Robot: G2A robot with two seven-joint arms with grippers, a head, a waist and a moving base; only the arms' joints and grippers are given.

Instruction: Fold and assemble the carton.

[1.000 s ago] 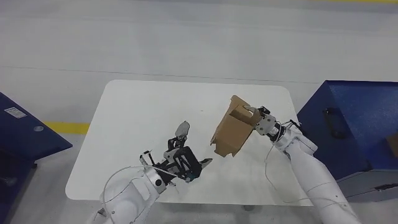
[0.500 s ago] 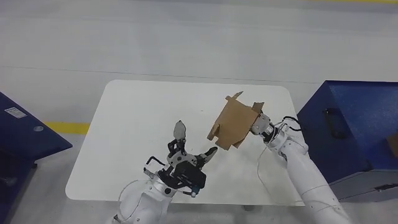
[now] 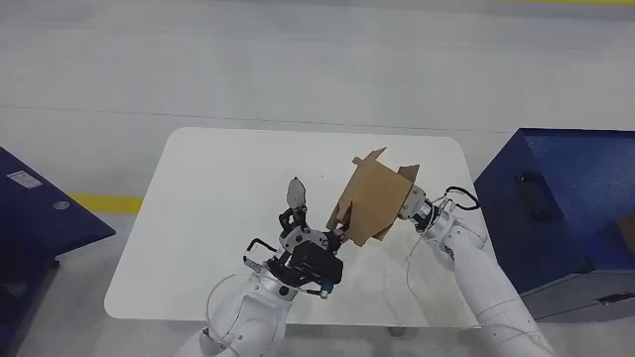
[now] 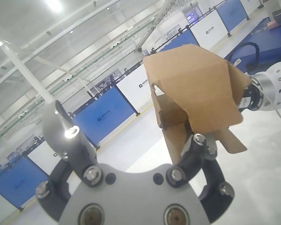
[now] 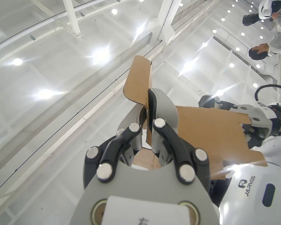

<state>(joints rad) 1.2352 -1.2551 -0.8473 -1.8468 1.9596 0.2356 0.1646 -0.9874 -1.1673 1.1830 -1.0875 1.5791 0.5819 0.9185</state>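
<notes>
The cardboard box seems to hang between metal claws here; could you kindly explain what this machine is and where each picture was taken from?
This is a robot with two arms, each ending in a two-fingered claw called a gripper. The top view looks down from a camera above the arms onto a white table. The other two pictures come from cameras on the wrists, so each looks along its own gripper and up into the hall. The right gripper is shut on an edge of the cardboard box, a half-folded carton with loose flaps, and appears to hold it up above the table. The left gripper is open, with one finger at the box's lower flaps; whether it touches them I cannot tell.
</notes>
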